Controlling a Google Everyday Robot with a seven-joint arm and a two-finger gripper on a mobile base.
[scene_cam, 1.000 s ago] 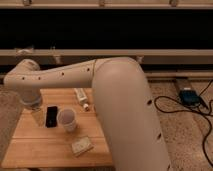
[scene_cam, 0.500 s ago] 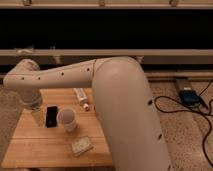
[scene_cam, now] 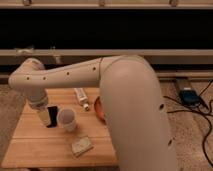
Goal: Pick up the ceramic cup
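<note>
Your arm and gripper moved a little since half a second ago; every table item sits where it was.

Count on the wooden table [scene_cam: 29, 146]: five loose things.
- One ceramic cup [scene_cam: 67, 120], white, upright, mouth open to the top, near the middle of the table's visible part.
- One slim white bottle [scene_cam: 81, 98], lying on its side at the cup's 1 o'clock, clearly apart from it.
- One orange-brown bowl [scene_cam: 98, 111] at the cup's 3 o'clock, mostly hidden behind your arm, only its left edge showing.
- One small pale flat packet [scene_cam: 81, 146] at the cup's 5 o'clock, near the front edge.
- One small black item at the cup's 9 o'clock, close to the gripper.

One arm [scene_cam: 125, 100], big and white, fills the right half and reaches across to the left end of the table.

One gripper [scene_cam: 48, 116], pointing down at the tabletop, just beside the cup at its 9 o'clock. It is beside the cup, not around it. You cannot tell from this view whether the claw is open or closed, or whether it touches the cup wall.

Off the table: one blue box [scene_cam: 189, 96] on the floor at the cup's 3 o'clock, well apart, with dark cables [scene_cam: 204, 131] running from it.
</note>
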